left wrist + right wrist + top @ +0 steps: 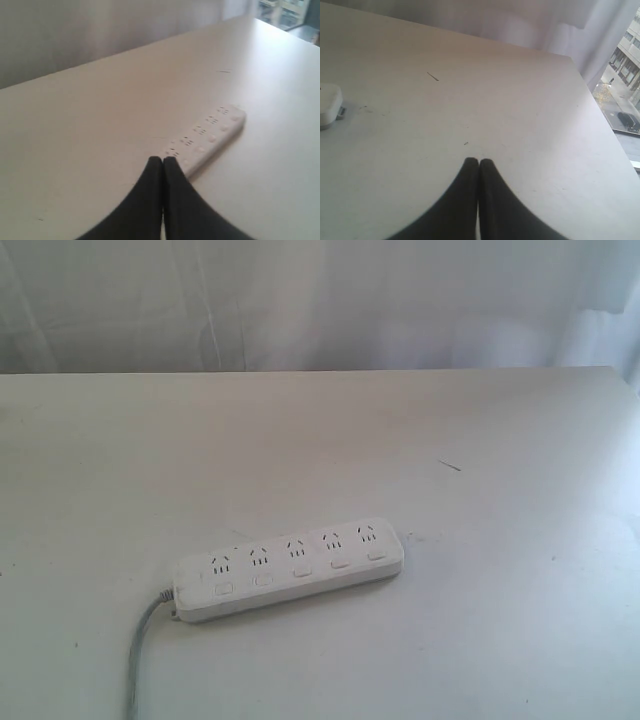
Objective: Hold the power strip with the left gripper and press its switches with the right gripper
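Note:
The long white power strip (pixel 290 566) lies slightly slanted on the table's near middle, its grey cord (pixel 140 645) trailing off the left end toward the front edge. Five small white switches (pixel 301 572) run in a row below the socket groups. Neither arm shows in the exterior view. In the left wrist view my left gripper (pixel 163 160) is shut with nothing in it, its black tips high above the table, hiding the strip's near end (pixel 207 140). My right gripper (pixel 479 161) is also shut and empty, over bare table, with only the strip's rounded end (pixel 329 105) in view far to one side.
The white table (pixel 500 470) ends at a back edge before a pale curtain (pixel 300 300). A small dark fleck (pixel 450 465) lies right of centre. In the right wrist view a table side edge (pixel 600 115) runs next to a window.

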Available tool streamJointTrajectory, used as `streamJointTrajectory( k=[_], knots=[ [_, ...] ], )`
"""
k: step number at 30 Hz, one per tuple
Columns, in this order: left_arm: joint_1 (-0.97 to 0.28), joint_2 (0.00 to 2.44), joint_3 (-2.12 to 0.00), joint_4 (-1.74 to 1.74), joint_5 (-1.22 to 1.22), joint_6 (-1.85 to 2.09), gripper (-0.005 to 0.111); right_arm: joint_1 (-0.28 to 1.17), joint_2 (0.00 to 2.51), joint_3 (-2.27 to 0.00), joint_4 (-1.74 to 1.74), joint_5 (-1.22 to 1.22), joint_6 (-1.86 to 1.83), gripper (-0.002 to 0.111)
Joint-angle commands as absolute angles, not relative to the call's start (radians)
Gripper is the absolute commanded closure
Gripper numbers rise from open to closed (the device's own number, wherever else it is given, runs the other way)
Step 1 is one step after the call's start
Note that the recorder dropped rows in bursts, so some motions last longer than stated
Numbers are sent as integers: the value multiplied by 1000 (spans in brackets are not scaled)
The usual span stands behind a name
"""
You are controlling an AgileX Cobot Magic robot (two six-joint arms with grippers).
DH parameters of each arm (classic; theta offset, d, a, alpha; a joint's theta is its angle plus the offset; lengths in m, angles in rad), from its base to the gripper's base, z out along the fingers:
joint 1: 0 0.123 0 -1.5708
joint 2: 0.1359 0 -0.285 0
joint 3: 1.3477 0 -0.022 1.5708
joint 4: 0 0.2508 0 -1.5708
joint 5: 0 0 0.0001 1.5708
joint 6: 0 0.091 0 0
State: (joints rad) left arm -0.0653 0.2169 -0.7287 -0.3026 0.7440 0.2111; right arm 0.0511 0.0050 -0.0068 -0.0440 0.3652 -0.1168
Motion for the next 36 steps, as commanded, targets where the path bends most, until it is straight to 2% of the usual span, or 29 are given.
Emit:
streamJointTrajectory(
  k=[1,7,13,26,36],
  knots=[
    [-71,210,-723,-153,664,52,107,44,0,0,-49,358,-116,108],
    [-71,210,-689,211,430,-454,107,44,0,0,-49,358,-116,108],
    [-72,252,-600,527,0,-879,107,44,0,0,-49,358,-116,108],
    [-72,600,-589,996,-281,-920,107,44,0,0,-49,358,-116,108],
    [-72,808,-712,1613,-516,-1231,107,44,0,0,-49,358,-116,108]
  ],
)
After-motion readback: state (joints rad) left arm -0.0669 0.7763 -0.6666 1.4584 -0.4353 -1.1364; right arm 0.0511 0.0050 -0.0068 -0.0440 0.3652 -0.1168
